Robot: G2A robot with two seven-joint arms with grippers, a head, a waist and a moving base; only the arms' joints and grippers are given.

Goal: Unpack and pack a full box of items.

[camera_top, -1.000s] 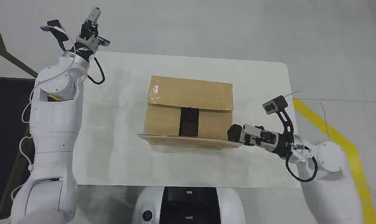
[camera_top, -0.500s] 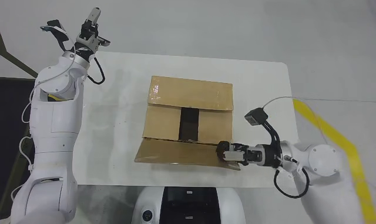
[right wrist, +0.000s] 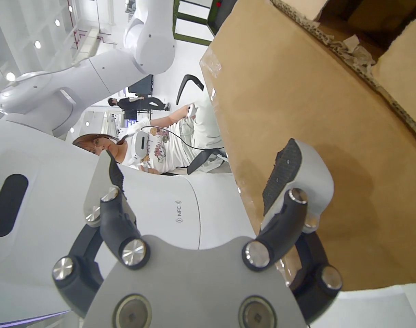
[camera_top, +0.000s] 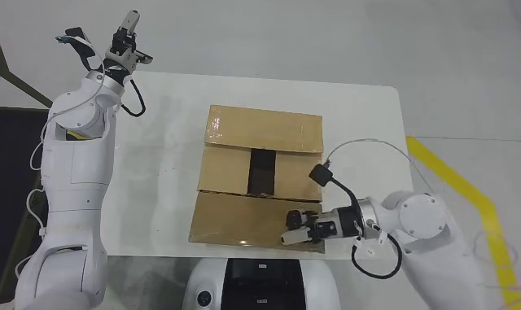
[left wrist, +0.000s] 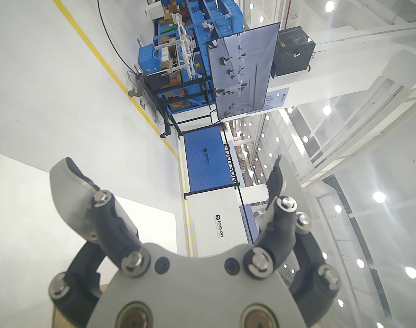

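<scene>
Wide-spread right hand (right wrist: pixel 199 153) beside the cardboard box flap (right wrist: pixel 296 86)

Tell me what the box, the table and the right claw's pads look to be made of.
Box: brown corrugated cardboard, matte; its torn edge shows the fluted layers. Table: white, smooth top with a faint sheen, probably laminate or painted board; cannot tell which. Pads of the right claw: black with a ridged surface, likely rubber.

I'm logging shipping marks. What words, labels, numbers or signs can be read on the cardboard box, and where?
None. The cardboard box shows plain brown panels from above. Its opened flap, seen close in the right wrist view, is bare cardboard too, with no label, number or sign.
</scene>
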